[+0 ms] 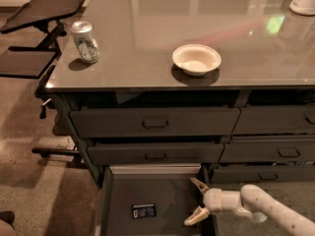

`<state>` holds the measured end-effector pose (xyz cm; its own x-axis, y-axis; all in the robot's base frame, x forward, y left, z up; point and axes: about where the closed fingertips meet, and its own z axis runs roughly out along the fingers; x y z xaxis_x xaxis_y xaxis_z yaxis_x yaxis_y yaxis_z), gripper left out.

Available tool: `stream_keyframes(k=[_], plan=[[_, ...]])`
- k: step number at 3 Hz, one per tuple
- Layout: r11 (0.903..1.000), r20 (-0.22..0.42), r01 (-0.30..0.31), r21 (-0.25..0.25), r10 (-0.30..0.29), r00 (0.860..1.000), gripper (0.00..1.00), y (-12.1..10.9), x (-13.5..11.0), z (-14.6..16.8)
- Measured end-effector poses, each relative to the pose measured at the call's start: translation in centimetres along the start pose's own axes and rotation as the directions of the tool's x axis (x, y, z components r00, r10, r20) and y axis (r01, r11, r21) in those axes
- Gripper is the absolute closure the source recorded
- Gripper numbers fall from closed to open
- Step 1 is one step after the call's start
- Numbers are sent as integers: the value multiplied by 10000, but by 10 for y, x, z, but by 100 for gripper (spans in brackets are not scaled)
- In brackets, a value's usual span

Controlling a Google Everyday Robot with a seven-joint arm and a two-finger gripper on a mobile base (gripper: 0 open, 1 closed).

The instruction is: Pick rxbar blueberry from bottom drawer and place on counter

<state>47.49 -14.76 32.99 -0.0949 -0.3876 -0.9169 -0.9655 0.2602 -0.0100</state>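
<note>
The rxbar blueberry (143,211), a small flat dark blue bar, lies on the floor of the pulled-out bottom drawer (107,195), left of its middle. My gripper (196,201) reaches in from the lower right, at the drawer's right side. Its two pale fingers (198,184) are spread open and hold nothing. It is about a hand's width right of the bar. The glossy grey-brown counter (147,38) fills the upper part of the view.
A silver-green soda can (84,42) stands on the counter's left end and a white bowl (196,59) near its front middle. Two shut handled drawers (155,122) sit above the open one. A black angled stand (44,6) is at the left.
</note>
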Motion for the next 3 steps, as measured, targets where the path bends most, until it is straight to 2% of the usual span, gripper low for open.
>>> stream_keyframes(k=[1, 2, 3], plan=[[9997, 587, 140, -217, -127, 9982, 0, -2, 8, 44], [9986, 1011, 316, -429, -271, 9945, 0, 10, 7, 83], [9971, 1021, 494, -575, -433, 9938, 0, 20, 7, 120]])
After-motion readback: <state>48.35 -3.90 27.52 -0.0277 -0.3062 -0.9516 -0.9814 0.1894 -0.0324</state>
